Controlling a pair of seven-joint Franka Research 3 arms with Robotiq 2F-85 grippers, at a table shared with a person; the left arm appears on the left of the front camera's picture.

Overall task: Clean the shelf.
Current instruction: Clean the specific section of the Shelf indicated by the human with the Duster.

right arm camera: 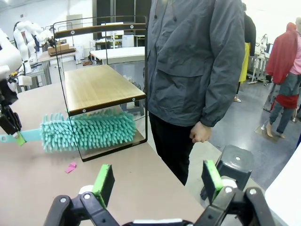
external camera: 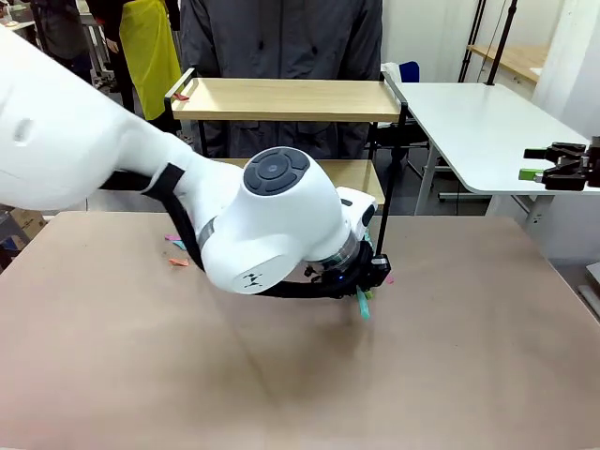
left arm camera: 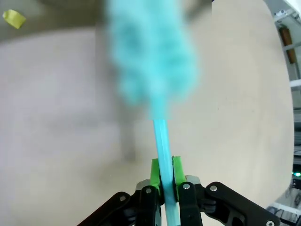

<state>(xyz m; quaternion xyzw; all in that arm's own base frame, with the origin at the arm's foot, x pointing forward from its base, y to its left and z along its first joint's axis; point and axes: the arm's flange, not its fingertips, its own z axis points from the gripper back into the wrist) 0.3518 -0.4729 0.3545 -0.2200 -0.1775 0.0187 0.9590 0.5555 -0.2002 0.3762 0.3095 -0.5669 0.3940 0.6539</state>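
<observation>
Dusting pass under the shelf's lower board, judged to be in progress.
Left jaws are clamping the handle of the teal duster (right arm camera: 87, 131); right jaws are hanging wide open and empty, off to the side. The duster's fluffy head is reaching in beneath the lower board of the shelf (right arm camera: 96, 87), which is standing at the tabletop's (external camera: 281, 375) far side, just before the person (right arm camera: 197, 70). Next move is probably calling for a level sweep clear of the thin frame, then lifting onto the boards.

My shelf (external camera: 291, 98) stands upright at the far side, centre: two light wooden boards, one above the other, on a thin black frame with raised side rails.
</observation>
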